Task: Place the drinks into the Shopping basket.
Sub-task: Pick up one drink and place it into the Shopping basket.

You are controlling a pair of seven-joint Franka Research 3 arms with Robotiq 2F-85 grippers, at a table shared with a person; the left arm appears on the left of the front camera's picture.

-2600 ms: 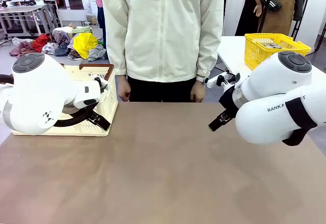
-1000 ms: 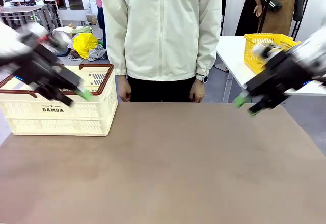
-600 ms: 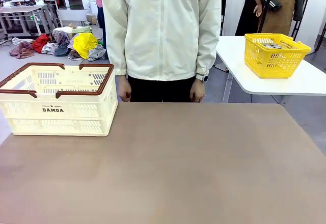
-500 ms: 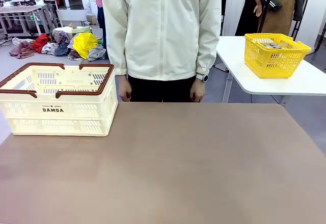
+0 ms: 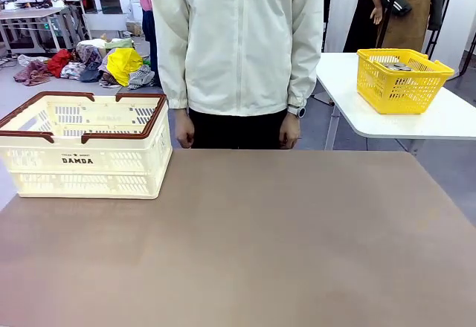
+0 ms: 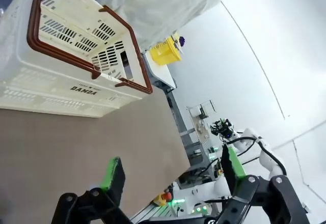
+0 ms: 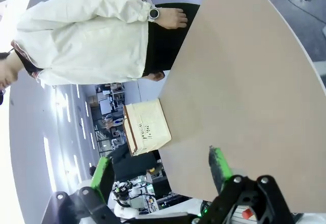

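The left gripper (image 6: 170,173) is spread wide and empty above the table (image 6: 61,152), facing the basket (image 6: 61,89). The right gripper (image 7: 160,170) is likewise spread and empty. The basket stands at the table's far left corner, near the person (image 5: 238,44).

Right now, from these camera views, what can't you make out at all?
Front view: floor of the large cream slotted plastic basket with brown rim, hidden by its near wall.
Front view: contents of the small bright yellow plastic basket, screened by its walls, too small.
Right wrist view: print on the cream basket's side, too small to read.
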